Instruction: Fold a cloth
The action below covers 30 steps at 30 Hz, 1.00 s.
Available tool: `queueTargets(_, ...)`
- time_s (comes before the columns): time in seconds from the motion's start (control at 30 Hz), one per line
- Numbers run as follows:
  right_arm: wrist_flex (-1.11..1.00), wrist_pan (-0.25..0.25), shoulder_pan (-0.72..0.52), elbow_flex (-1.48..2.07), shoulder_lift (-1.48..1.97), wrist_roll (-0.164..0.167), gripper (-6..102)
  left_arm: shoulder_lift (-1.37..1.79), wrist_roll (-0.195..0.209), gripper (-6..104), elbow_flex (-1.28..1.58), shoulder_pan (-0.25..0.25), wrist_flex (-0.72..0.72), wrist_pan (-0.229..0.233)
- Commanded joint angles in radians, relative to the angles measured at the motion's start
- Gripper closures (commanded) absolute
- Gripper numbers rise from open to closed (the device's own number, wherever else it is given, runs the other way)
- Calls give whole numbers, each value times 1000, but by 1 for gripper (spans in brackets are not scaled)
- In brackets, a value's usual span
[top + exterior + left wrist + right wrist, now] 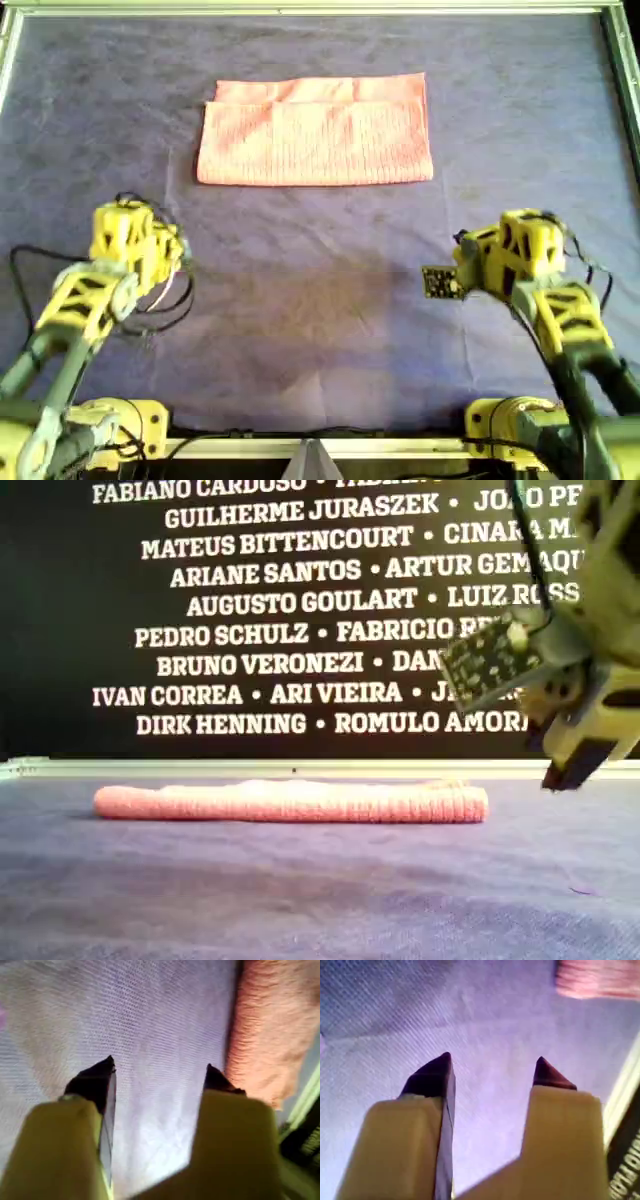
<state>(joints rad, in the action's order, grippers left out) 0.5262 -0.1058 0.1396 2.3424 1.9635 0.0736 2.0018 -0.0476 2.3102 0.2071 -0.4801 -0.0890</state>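
Observation:
The salmon-pink cloth [315, 135] lies folded into a flat rectangle near the far side of the table. A narrow strip of its lower layer shows along the far edge. In the exterior view it is a low pink roll [290, 802]. My first gripper [160, 1064] is open and empty over the covering, with the cloth [270, 1025] close beside it, not touching. My second gripper [492, 1057] is open and empty, and the cloth's corner [600, 977] lies farther off. In the overhead view one yellow arm [130, 240] is near the cloth's left end and another [510, 250] is below its right end.
A purple-grey fabric covering [320, 300] spreads over the whole table. A pale metal frame [320, 8] runs along the far edge and sides. A black banner with white names [250, 600] stands behind the table. An arm with a small circuit board [490, 660] hangs at the exterior view's right.

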Motion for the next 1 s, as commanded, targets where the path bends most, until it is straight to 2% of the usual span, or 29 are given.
queueTargets(0.0,-58,-6,3,-187,-155,-5,31,-84,6,35,-158,52,35,-5)
queueTargets(0.07,-58,-6,3,-275,-255,-5,31,-133,-8,35,-209,67,35,-5)
queueTargets(0.2,-58,-6,3,-453,-456,-5,31,-282,-9,35,-331,87,35,-5)
queueTargets(0.37,-57,-6,5,-632,-627,-5,31,-495,-9,35,-522,91,35,9)
queueTargets(0.7,-57,-6,12,-857,-752,-5,31,-687,-11,35,-810,80,35,12)
queueTargets(0.97,-57,-6,64,-933,-802,-6,31,-787,-11,35,-950,77,35,14)
